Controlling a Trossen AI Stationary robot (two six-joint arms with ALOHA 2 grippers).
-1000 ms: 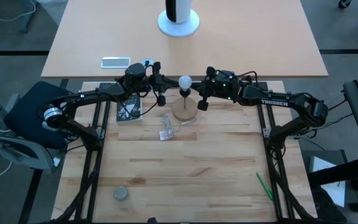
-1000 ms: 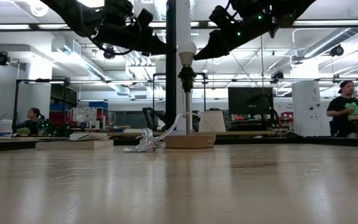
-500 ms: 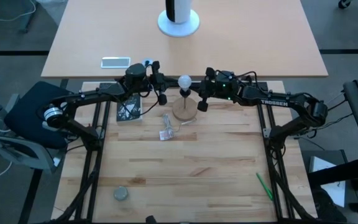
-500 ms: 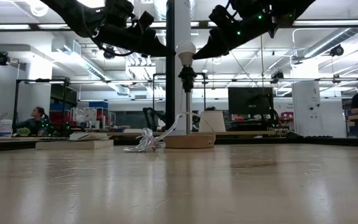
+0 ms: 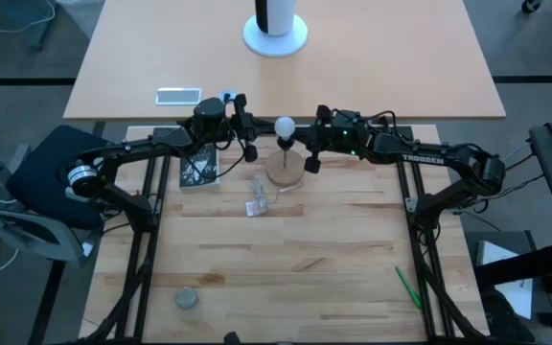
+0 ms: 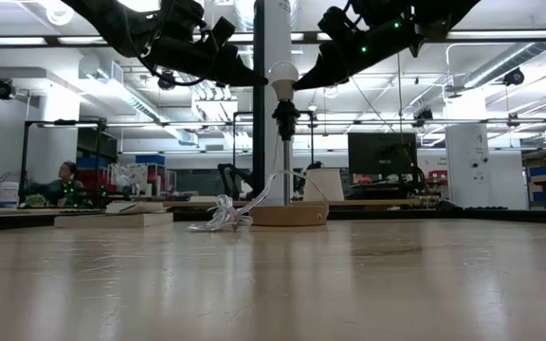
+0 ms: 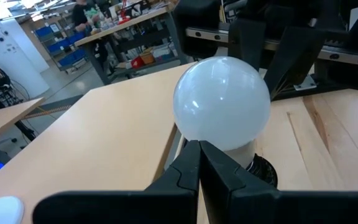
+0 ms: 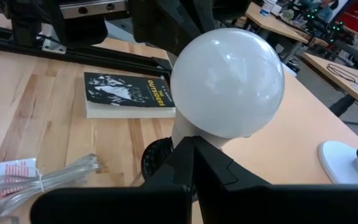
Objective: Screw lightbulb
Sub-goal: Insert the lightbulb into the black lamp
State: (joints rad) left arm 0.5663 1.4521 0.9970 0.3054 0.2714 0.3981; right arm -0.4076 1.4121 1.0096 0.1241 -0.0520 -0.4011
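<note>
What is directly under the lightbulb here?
The lightbulb sits on a black socket atop a thin stem rising from a round wooden base. Its screw thread is hidden inside the socket, so how far it is screwed in cannot be seen.

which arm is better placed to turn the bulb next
Hard to separate: both flank the lightbulb in its socket at bulb height. The left gripper and right gripper are both shut; either must open first.

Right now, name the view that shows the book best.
Right wrist view: the book lies flat, its dark cover lettering visible. High view shows it partly under the left arm; low view, only a thin edge; left wrist view, nothing.
</note>
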